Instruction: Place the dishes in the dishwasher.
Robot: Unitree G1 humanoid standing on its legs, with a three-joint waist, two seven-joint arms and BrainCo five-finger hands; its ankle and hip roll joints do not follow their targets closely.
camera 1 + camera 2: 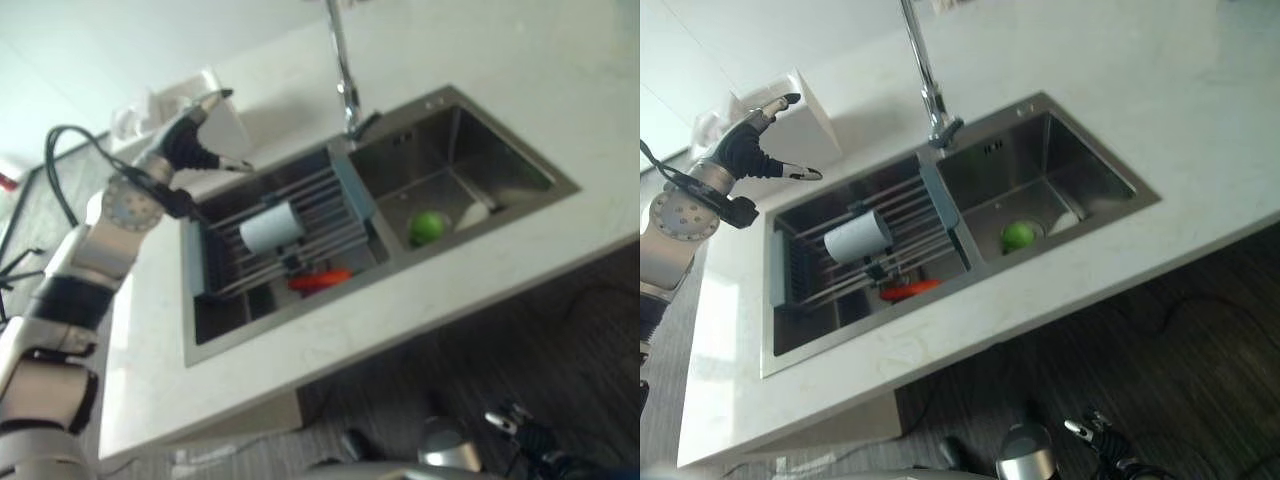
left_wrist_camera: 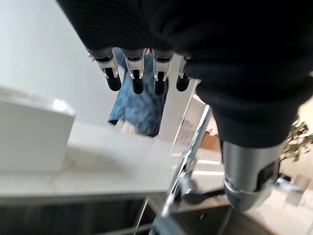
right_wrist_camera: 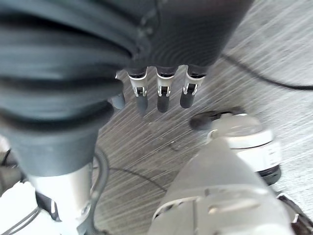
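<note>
A white cup (image 1: 270, 228) lies on its side on a barred drying rack (image 1: 335, 190) across the left basin of a steel double sink (image 1: 300, 325). Under the rack lies an orange-red item (image 1: 320, 280). The right basin holds a green round thing (image 1: 427, 226) and a small white item (image 1: 472, 214). My left hand (image 1: 195, 140) hovers above the sink's back left corner, up and left of the cup, open with straight fingers (image 2: 134, 73) and holding nothing. My right hand (image 3: 161, 93) hangs open over the floor, its fingers straight and empty.
A tall faucet (image 1: 345, 90) rises behind the divider between the basins. A white box (image 1: 805, 110) stands on the pale counter (image 1: 560, 130) just behind my left hand. A person in blue (image 2: 139, 105) stands beyond the counter. Dark floor runs along the counter's front edge.
</note>
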